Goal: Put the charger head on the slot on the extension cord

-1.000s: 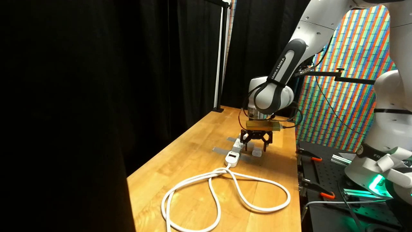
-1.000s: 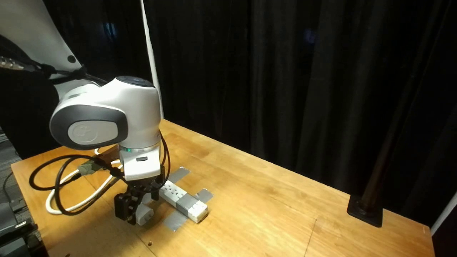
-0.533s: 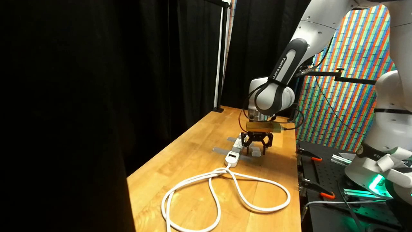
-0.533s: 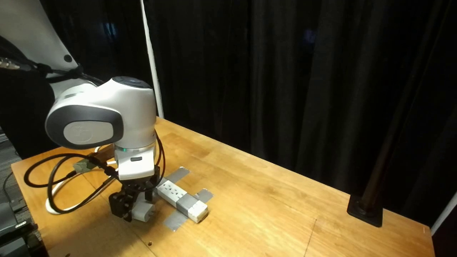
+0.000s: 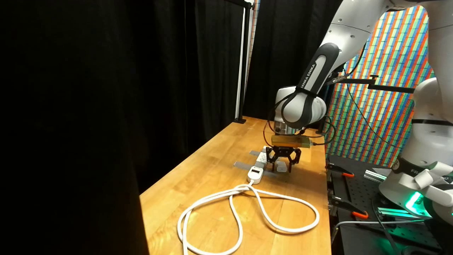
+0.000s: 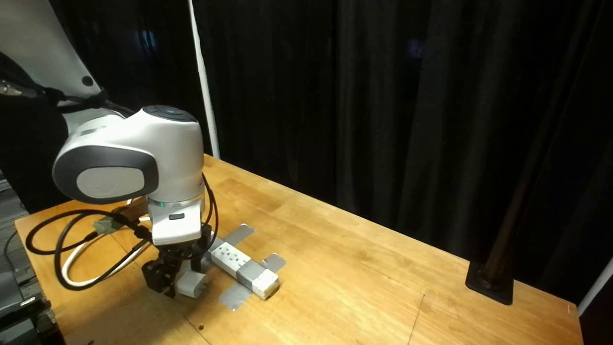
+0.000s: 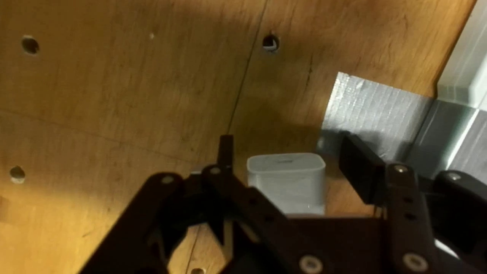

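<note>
Wrist view: black two-fingered gripper [image 7: 286,149] hiding lower end of small white boxy charger head [image 7: 287,184] between jaws; white rectangular socket block [image 7: 464,62] beside gripper, cut off right. Exterior view: white looped cable [image 5: 292,230] nearer than gripper, cut off below; block's dark slots [image 5: 262,157] too small to count.

"ANKA EMIKA" on arm [image 5: 328,55]; "FR" on base [image 5: 412,152].

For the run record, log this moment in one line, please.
black two-finger hand: open, straddling boxy white charger head | contact: none visible | white rectangular socket block: taped to wooden table | insertion: not done
</note>
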